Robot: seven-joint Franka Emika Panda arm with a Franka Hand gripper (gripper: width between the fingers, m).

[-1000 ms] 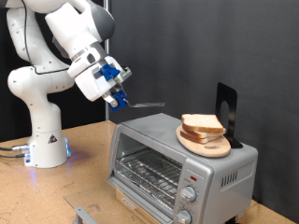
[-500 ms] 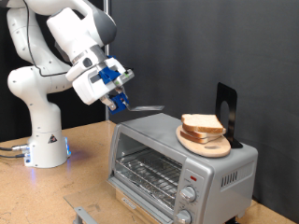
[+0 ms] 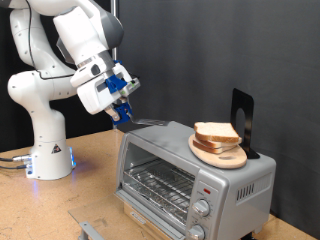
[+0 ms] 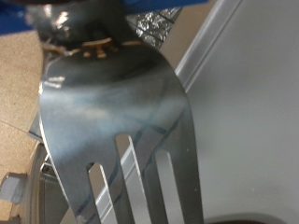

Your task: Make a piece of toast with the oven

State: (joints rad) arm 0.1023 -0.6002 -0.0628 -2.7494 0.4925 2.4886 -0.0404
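robot lab: black backdrop [image 3: 200, 50], bench-mounted arm [image 3: 45, 90]

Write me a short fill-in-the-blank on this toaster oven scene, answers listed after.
1. The gripper holds a slotted metal ____.
2. The slices of bread lie on a round wooden ____ on top of the oven.
3. Inside the oven, the wire rack carries ____ bread.
4. In the exterior view, the spatula blade reaches toward the oven's ____ surface.

Answers: spatula; plate; no; top
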